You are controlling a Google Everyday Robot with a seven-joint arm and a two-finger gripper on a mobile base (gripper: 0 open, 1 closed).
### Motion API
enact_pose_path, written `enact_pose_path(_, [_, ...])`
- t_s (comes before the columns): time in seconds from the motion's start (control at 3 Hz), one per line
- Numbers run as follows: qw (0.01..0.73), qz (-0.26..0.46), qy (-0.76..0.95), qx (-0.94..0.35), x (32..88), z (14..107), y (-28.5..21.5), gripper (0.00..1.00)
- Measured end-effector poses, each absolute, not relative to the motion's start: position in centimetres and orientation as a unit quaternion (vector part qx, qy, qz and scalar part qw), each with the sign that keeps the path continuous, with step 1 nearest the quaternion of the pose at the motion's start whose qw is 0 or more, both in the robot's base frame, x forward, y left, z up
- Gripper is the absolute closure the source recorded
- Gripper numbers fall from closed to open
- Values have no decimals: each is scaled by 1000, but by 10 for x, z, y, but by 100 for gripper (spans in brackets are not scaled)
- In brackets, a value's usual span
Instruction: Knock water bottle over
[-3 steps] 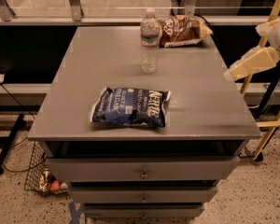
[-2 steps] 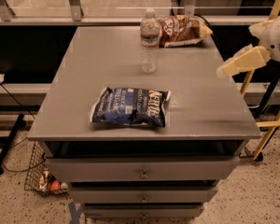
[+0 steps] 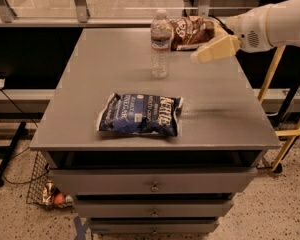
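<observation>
The water bottle [image 3: 160, 43] stands upright toward the back middle of the grey cabinet top [image 3: 90, 84]. It is clear, ribbed, with a white cap and a pale label band. My gripper [image 3: 197, 57] reaches in from the right on a white arm [image 3: 275, 21]. Its tan fingers point left and hover above the top, a short way right of the bottle and apart from it.
A dark blue chip bag [image 3: 140, 114] lies flat near the front middle. A brown chip bag [image 3: 192, 32] lies at the back, right behind the bottle and under the arm. Drawers [image 3: 152, 184] sit below the top. A wire basket [image 3: 42, 184] stands on the floor at left.
The arm has swung in from the right edge, moving left and toward the back. The gripper now hovers over the top close to the bottle. The bottle and bags have not moved.
</observation>
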State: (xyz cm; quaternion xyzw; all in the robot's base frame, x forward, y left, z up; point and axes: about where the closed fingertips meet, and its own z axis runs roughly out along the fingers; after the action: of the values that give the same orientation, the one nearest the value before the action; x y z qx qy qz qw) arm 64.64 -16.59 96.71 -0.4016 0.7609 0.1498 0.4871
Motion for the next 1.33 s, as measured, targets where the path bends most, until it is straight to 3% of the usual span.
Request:
enact_pose_path(0.67, [479, 189, 745, -424, 670, 956, -94, 0])
enact_pose_path(1.33, [486, 222, 738, -413, 688, 948, -52, 0])
